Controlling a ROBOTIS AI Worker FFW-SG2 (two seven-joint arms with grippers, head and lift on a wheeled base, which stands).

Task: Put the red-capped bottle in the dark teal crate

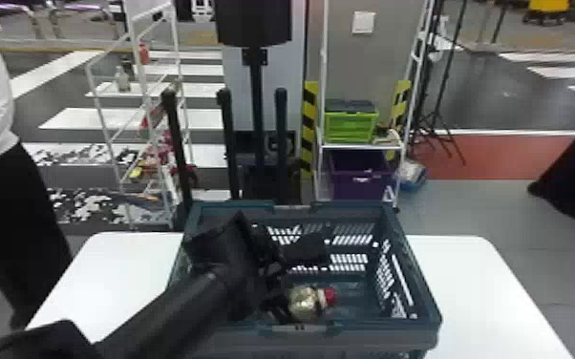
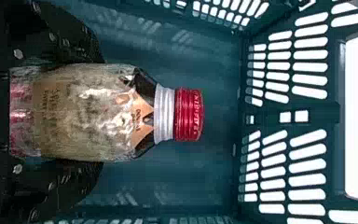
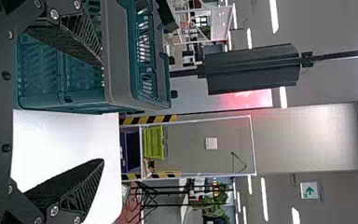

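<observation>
Inside the dark teal crate [image 1: 425, 305], low down near its front wall, is my left gripper [image 1: 282, 292], opening around the red-capped bottle [image 1: 304, 302]. The bottle's cap points to the right there. In the left wrist view, the clear bottle [image 2: 93, 112] lies between the two black fingers of the left gripper [image 2: 101, 112], its red cap beyond the fingertips and the crate floor [image 2: 219, 158] behind it. My right gripper [image 3: 103, 112] stands open outside the crate [image 3: 119, 60], its fingers wide apart with nothing between them.
The crate stands on a white table [image 1: 473, 286], which extends to both sides of it. Behind are a black post stand [image 1: 257, 95], a white rack with a green crate [image 1: 351, 126] and a purple bin [image 1: 359, 179]. A person stands at the far left.
</observation>
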